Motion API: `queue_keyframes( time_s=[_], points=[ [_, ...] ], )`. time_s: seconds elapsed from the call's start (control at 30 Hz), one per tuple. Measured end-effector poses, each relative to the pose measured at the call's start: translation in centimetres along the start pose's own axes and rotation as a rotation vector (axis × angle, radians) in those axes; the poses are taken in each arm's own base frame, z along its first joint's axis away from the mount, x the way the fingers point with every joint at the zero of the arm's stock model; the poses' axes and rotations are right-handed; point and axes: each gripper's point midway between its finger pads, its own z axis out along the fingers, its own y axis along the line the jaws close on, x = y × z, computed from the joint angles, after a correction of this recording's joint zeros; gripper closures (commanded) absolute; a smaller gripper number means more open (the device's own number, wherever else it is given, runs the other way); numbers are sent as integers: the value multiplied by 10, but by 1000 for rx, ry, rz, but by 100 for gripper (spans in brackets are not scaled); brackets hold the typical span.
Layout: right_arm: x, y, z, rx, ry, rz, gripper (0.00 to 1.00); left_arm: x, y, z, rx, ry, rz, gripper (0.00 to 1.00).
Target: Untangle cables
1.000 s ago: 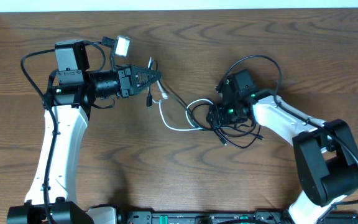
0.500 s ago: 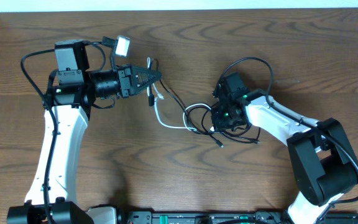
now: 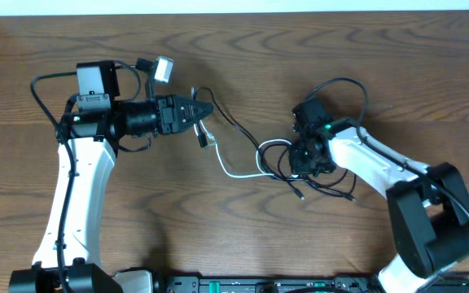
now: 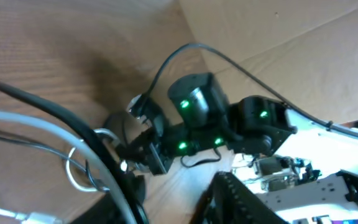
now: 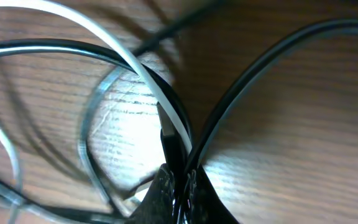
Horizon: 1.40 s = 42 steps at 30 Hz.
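Left gripper (image 3: 208, 112): sat left of centre on the far side; cords ran past its tip; spread or pinching could not be told
Right gripper (image 3: 303, 163): sat right of centre; pressed together, pinching the black cords (image 5: 253, 68) in the tangle
White cord (image 3: 238, 172): hung in the air between both arms; its right part ran into the tangle
Black loops: lay loose around the right arm's wrist; one strand stretched leftward
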Motion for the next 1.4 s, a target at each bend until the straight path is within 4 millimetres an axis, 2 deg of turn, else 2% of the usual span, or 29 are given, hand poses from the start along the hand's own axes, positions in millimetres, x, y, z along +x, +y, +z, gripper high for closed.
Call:
queue_keyframes(
  time_s=[0.1, 0.23, 0.37, 0.57, 0.67, 0.73, 0.83, 1.03, 1.07, 1.23, 1.4],
  points=[
    [-8, 1, -18, -9, -58, 0, 99, 9, 1, 1, -4, 25, 5, 51],
    [-20, 5, -56, -53, -165, 4, 99, 21, -2, 5, -1, 65, 70, 45],
    [-23, 12, -88, -111, -238, 0, 99, 31, -4, 17, -12, 112, 146, 41],
    [-23, 17, -121, -165, -311, -14, 99, 51, -1, 40, -81, 214, 226, 33],
    [-21, 18, -131, -178, -333, -16, 99, 60, -2, 50, -104, 257, 260, 30],
    [-21, 18, -136, -186, -344, -16, 99, 63, -2, 56, -118, 277, 283, 21],
    [-19, 19, -140, -192, -347, -21, 99, 65, -3, 63, -128, 289, 328, 20],
    [-13, 25, -140, -225, -327, -66, 99, 54, -4, 69, -140, 257, 406, 19],
    [-12, 26, -141, -232, -325, -76, 99, 50, -2, 70, -149, 245, 417, 16],
    [-11, 31, -145, -278, -324, -115, 99, 32, 11, 71, -244, 188, 398, 2],
    [-13, 28, -157, -332, -349, -136, 99, 33, 35, 86, -273, 211, 339, 1]
  ],
)
